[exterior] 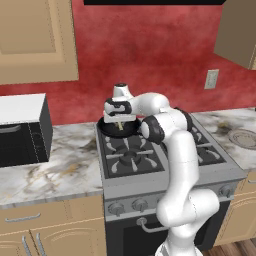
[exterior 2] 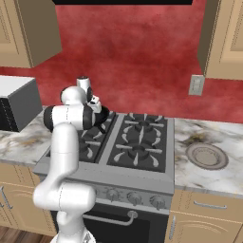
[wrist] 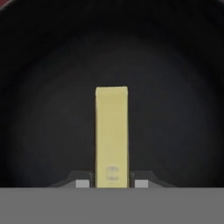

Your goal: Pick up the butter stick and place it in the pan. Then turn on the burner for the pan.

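Yellow butter stick [wrist: 112,131] in pincer [wrist: 112,183], base hidden, over pan [wrist: 48,109].

A pale yellow butter stick [wrist: 112,131] shows against the black pan [wrist: 43,109], grey grates [exterior: 131,152] top the stove, the table [exterior: 55,172] is veined white marble, and the wall [exterior: 150,45] mottled red.

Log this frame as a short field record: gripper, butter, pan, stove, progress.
gripper: over the pan, shut on the butter stick
butter stick: pale yellow bar between the fingertips, reaching out toward the pan floor; contact with the floor cannot be told
pan: black, on the stove's rear left burner
stove: grey grates, knobs along the front, no flame seen
progress: butter picked up, above the pan, not yet released; burner step not yet done
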You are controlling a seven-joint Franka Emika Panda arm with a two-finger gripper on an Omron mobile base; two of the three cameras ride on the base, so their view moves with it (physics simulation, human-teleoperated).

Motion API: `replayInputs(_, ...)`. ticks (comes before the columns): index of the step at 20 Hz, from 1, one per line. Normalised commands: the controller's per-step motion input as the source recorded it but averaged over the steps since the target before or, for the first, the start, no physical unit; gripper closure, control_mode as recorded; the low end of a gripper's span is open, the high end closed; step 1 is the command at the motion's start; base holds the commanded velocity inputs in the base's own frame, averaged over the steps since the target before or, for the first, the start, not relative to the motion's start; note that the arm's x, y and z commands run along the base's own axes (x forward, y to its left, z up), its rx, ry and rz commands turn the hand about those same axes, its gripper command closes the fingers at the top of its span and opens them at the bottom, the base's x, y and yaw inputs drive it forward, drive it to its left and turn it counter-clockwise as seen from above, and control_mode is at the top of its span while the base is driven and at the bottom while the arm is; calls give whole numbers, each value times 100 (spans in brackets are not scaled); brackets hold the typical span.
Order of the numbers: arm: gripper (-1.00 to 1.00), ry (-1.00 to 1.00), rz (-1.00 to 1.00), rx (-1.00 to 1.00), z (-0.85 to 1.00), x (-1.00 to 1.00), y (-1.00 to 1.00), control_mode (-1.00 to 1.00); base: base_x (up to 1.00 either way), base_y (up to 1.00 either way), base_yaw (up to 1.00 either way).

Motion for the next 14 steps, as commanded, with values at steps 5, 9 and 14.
replayInputs(5,-100,0,0,0,0,0,0,-100,0,0,0)
replayInputs(9,-100,0,0,0,0,0,0,-100,0,0,0)
replayInputs(14,-100,0,0,0,0,0,0,-100,0,0,0)
